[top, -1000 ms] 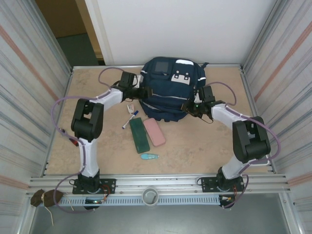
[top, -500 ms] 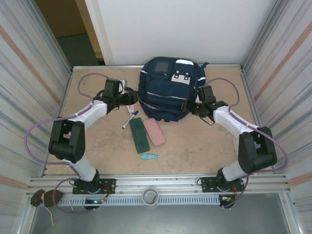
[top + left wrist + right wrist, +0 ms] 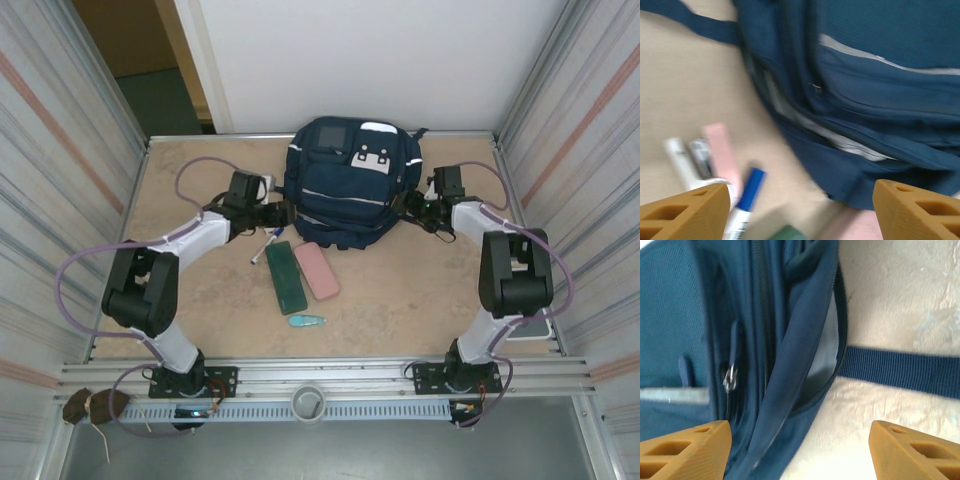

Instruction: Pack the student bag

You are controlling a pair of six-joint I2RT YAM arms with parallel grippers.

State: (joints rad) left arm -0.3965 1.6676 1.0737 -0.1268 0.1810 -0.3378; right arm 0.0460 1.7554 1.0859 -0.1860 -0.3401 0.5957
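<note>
**Bag at rear centre; both jaws apart**

You have the student bag lying at the back middle of the worktop, front panel up. The left jaws stand wide apart just beside its left flank, gripping nothing. The right jaws stand wide apart at its right flank, facing a part-open zip. A green case, pink case and blue-capped marker lie just in front of the bag.

Boxed in on both sides by ribbed grey walls with reddish stripes. Closed at the back by a white panel. Floored with a mottled beige tabletop, edged in front by a metal rail. Open at the far left onto a dim doorway.
</note>
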